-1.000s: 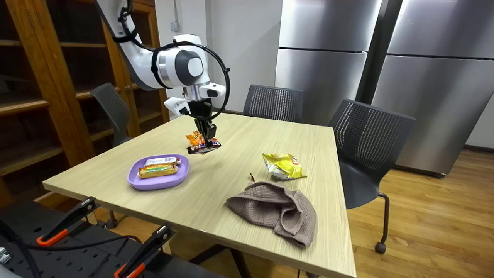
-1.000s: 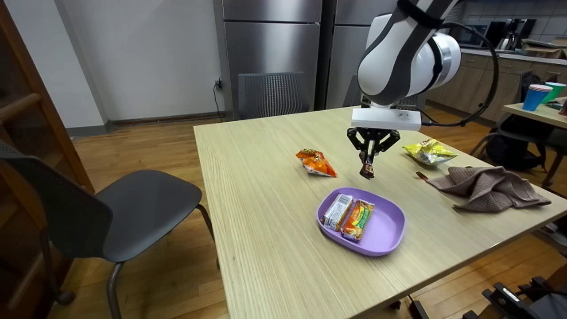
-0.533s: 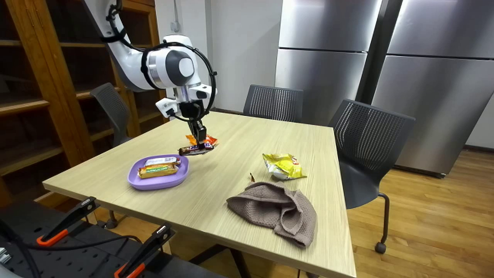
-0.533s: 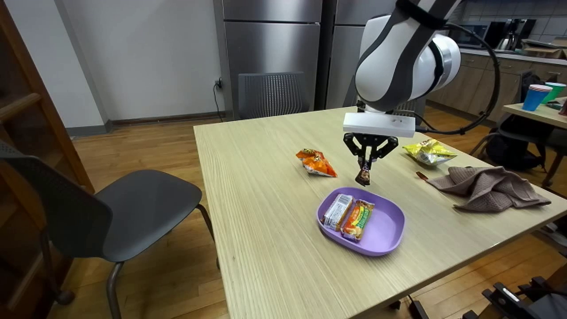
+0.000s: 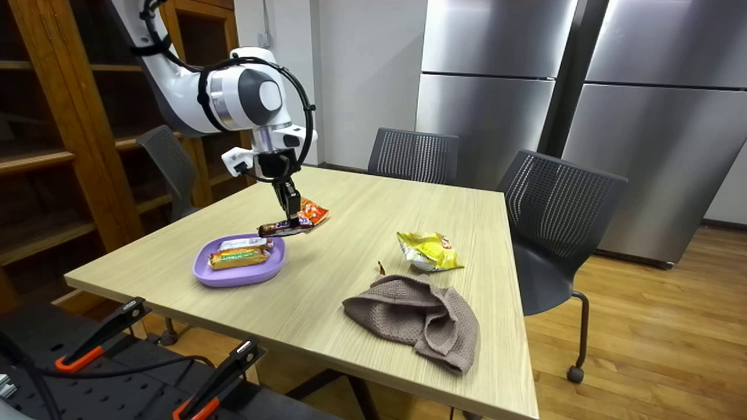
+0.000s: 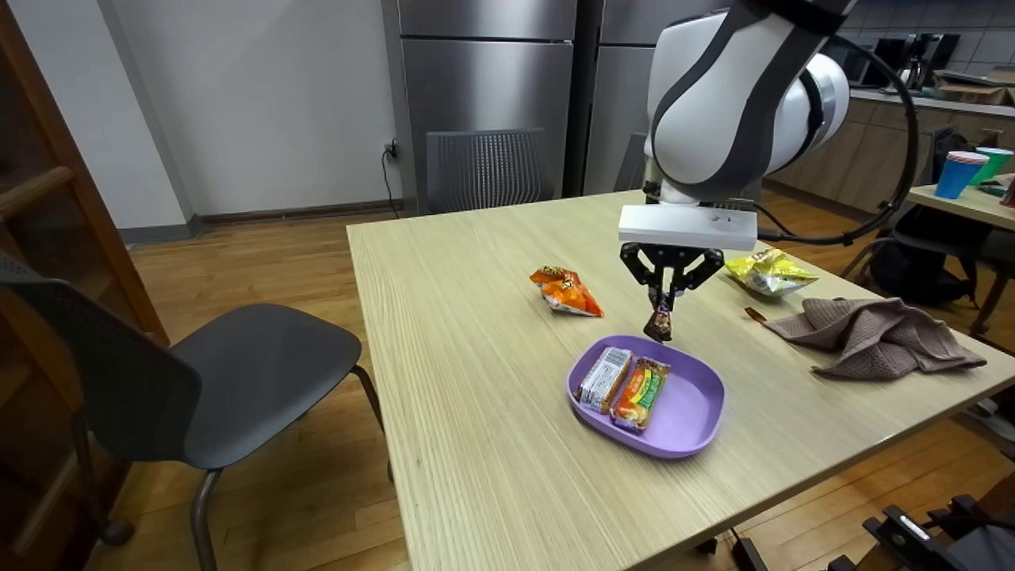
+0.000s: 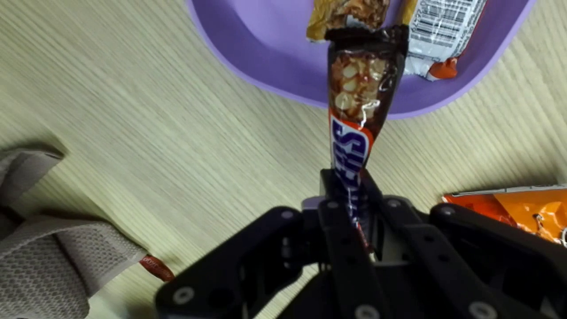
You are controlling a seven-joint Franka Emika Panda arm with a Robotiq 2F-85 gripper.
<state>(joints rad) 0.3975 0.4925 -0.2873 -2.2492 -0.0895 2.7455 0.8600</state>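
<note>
Shifted since a second ago: gripper (image 7: 349,179) and brown bar (image 7: 354,115), both nearer the purple tray (image 7: 266,66); loose stuff elsewhere hasn't budged. Wrist view, clock centred on the grip, left to right: towel (image 7: 40,274) between 8 and 9 o'clock; tray at 12, with a gold bar (image 7: 345,11) and a white bar (image 7: 445,31) in it; brown bar clenched in the jaws, seemingly lifted off the table (image 6: 476,381); orange packet (image 7: 522,212) just past 3, apart. From where I stand, carrying the brown bar well means slow travel, steady wrist, firm squeeze without crushing; wrapper's probably slick. Pinch looks off-middle, so mind the longer free end near the rim; can't judge clearance. That end points to 12 o'clock, overlapping the tray in this view; long axis roughly 6 to 12.
</note>
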